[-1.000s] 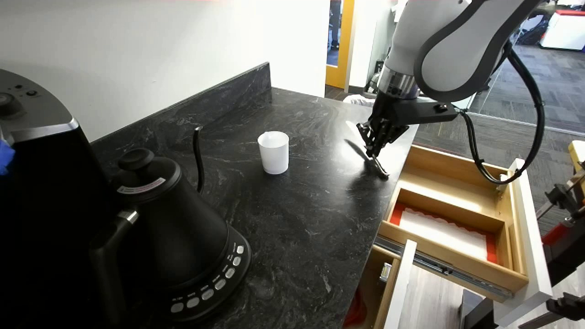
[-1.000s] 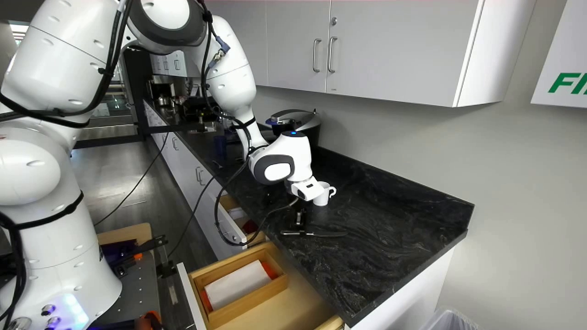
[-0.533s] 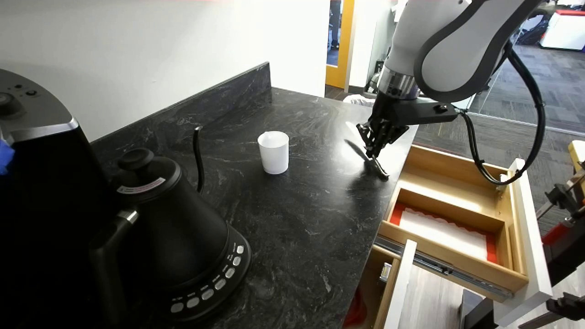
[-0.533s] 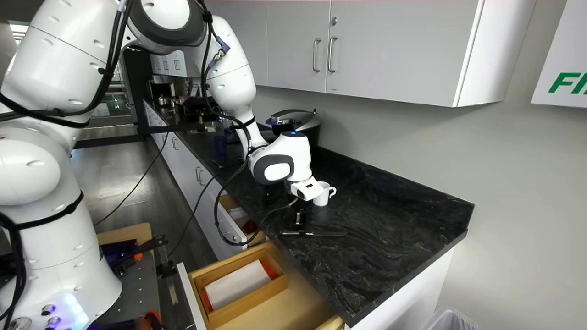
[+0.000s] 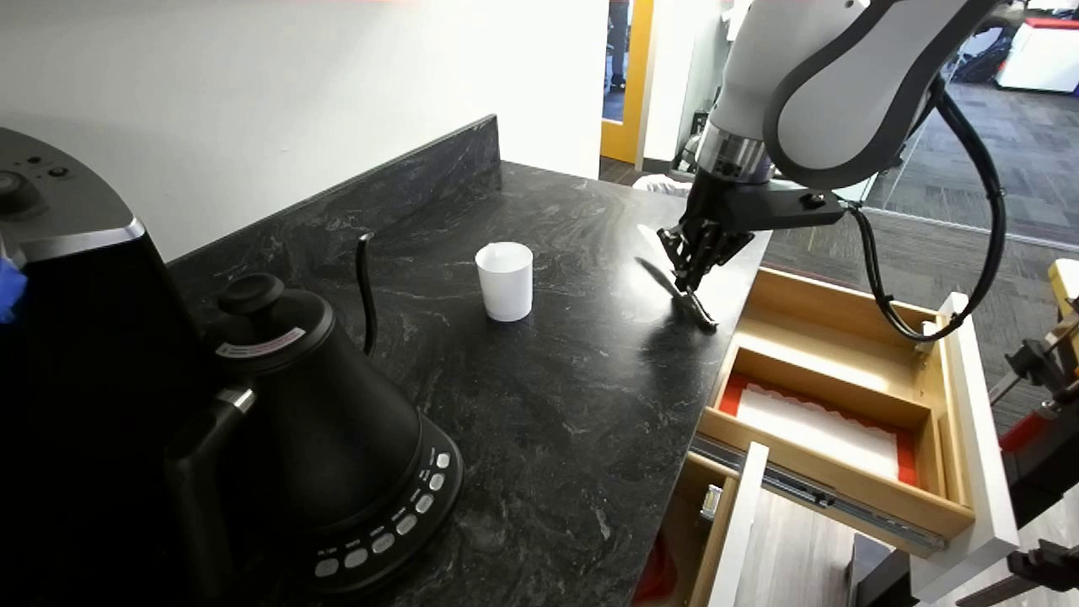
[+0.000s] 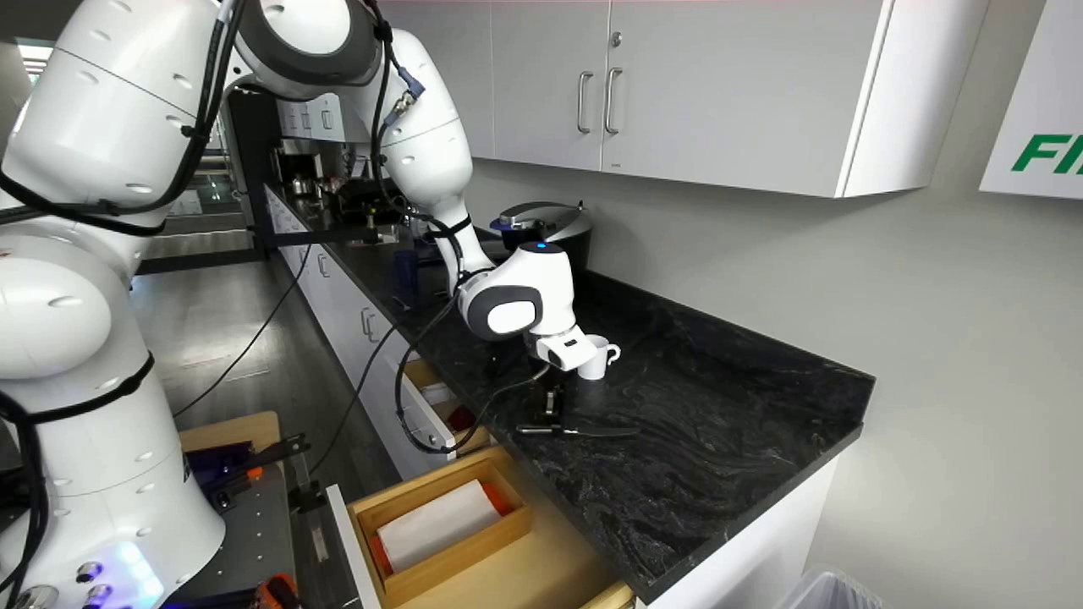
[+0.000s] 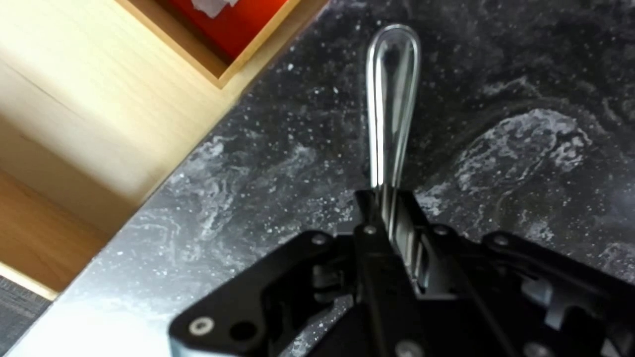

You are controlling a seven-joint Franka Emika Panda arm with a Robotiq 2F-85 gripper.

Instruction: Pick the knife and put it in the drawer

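Note:
The knife (image 7: 392, 99) has a shiny metal handle that points away from my gripper in the wrist view. In an exterior view it lies along the counter surface with its blade (image 6: 605, 431) toward the far side. It also shows in an exterior view (image 5: 701, 310), dark against the glare. My gripper (image 7: 384, 196) points down and its fingers are closed around the handle, which runs between the pads; it shows in both exterior views (image 5: 684, 282) (image 6: 552, 408). The knife is at counter level; I cannot tell any lift. The open wooden drawer (image 5: 843, 468) is beside and below the counter edge.
A white cup (image 5: 506, 282) stands on the dark counter (image 5: 548, 438). A black kettle (image 5: 329, 438) and a dark appliance (image 5: 84, 354) are farther along. A lower drawer (image 5: 742, 523) is partly open. The wooden drawer's divided compartment holds a white-and-red item (image 6: 440, 524).

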